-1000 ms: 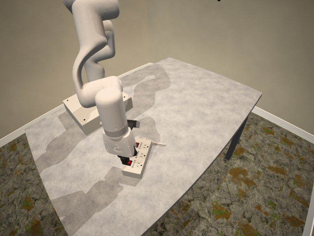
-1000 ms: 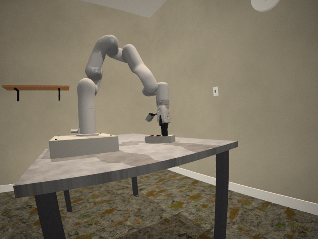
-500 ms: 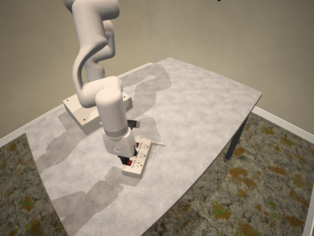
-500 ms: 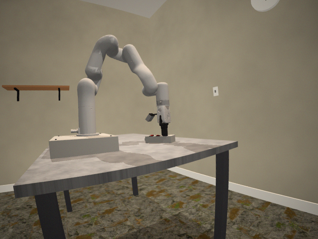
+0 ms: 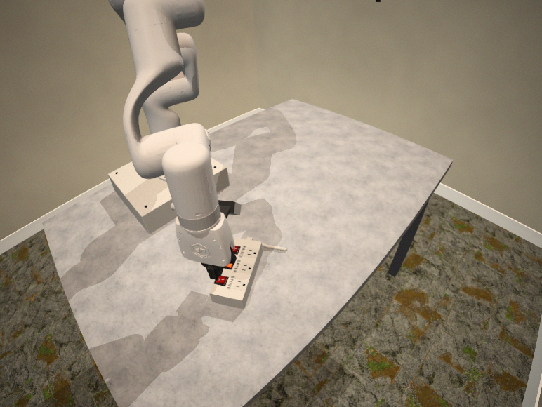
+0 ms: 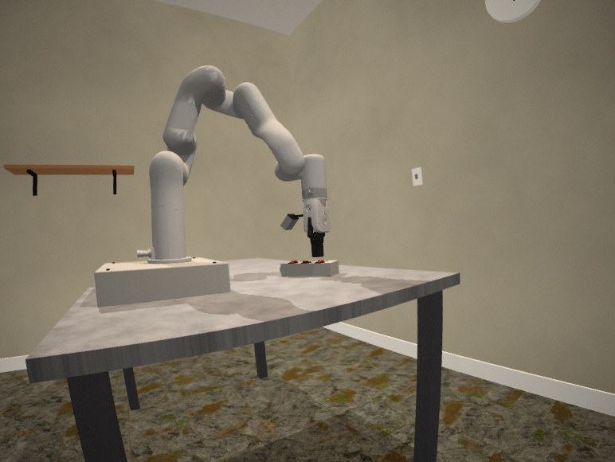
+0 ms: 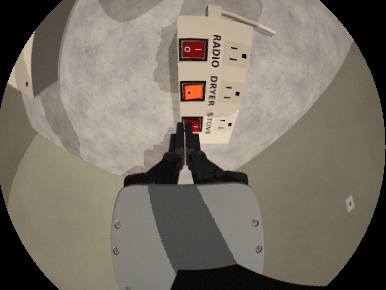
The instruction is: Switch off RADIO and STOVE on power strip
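Observation:
A beige power strip (image 5: pixel 236 274) lies flat on the grey table, right way up; it also shows in the exterior view (image 6: pixel 309 268) and in the wrist view (image 7: pixel 212 81). Its RADIO switch (image 7: pixel 192 49), at the cable end, is dark red and unlit. The middle DRYER switch (image 7: pixel 193 91) glows bright orange. The STOVE switch (image 7: pixel 193 124), at the free end, is dark red and unlit. My gripper (image 7: pixel 184 131) is shut and empty, pointing straight down, with its tips just over the near edge of the STOVE switch (image 5: pixel 222 280). In the exterior view the gripper (image 6: pixel 317 253) hangs a little above the strip.
The arm's beige base block (image 5: pixel 168 188) stands on the table behind the strip. A short white cable stub (image 5: pixel 276 248) sticks out of the strip's far end. The table edge (image 5: pixel 333 323) runs in front and to the right.

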Controlling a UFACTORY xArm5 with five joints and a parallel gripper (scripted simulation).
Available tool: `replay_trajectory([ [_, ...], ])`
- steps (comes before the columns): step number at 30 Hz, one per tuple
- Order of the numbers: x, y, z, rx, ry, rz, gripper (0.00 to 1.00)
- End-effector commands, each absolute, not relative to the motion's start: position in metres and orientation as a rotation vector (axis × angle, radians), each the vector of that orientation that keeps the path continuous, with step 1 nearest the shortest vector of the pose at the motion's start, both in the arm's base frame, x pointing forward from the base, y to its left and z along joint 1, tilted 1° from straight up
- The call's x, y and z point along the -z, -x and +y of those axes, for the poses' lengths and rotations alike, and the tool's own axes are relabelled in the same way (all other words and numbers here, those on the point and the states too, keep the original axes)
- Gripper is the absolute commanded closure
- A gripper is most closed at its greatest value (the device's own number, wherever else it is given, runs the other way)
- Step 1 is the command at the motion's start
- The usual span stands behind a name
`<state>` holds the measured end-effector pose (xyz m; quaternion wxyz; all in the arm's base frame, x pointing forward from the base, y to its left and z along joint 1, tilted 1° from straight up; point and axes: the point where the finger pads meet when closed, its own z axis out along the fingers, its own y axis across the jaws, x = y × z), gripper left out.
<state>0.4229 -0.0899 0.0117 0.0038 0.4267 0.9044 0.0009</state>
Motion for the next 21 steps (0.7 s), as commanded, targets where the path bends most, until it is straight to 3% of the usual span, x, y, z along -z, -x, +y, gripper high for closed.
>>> replay_trajectory([
  [1, -0.0264, -0.4245, -0.0907, -0.005, -1.336, 2.829, 1.0],
  [21, -0.0345, -0.4244, -0.0907, -0.005, -1.336, 2.829, 1.0],
])
